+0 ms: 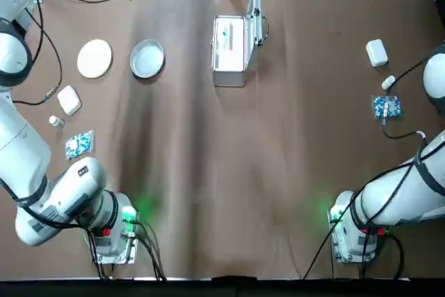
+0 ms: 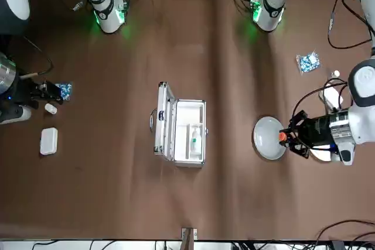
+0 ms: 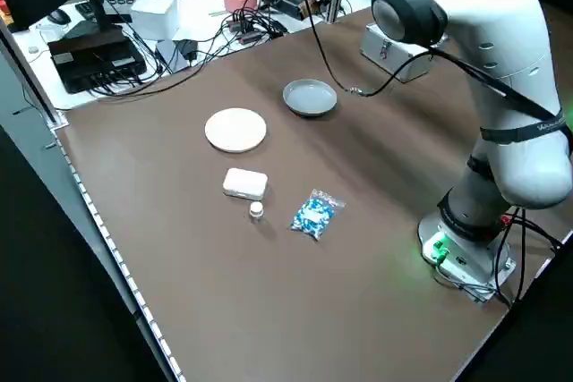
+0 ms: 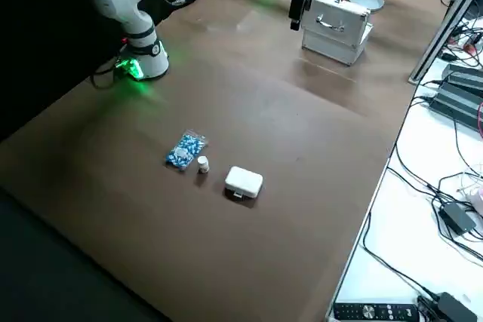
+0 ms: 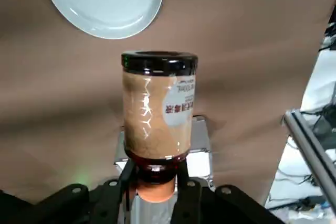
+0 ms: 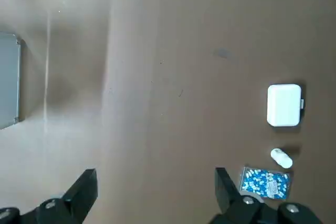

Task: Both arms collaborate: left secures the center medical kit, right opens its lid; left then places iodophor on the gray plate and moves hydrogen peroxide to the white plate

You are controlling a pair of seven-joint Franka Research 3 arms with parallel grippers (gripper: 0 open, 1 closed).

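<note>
Left wrist view: amber bottle (image 5: 159,111) upside down, neck gripped between left end effector's fingertips (image 5: 156,174).

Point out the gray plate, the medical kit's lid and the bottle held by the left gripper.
Gray plate (image 1: 147,59): top view, inner face.
Lid (image 4: 336,22): right side view, outer panel.
Bottle (image 5: 152,116): left wrist view, middle of its labelled body.
</note>
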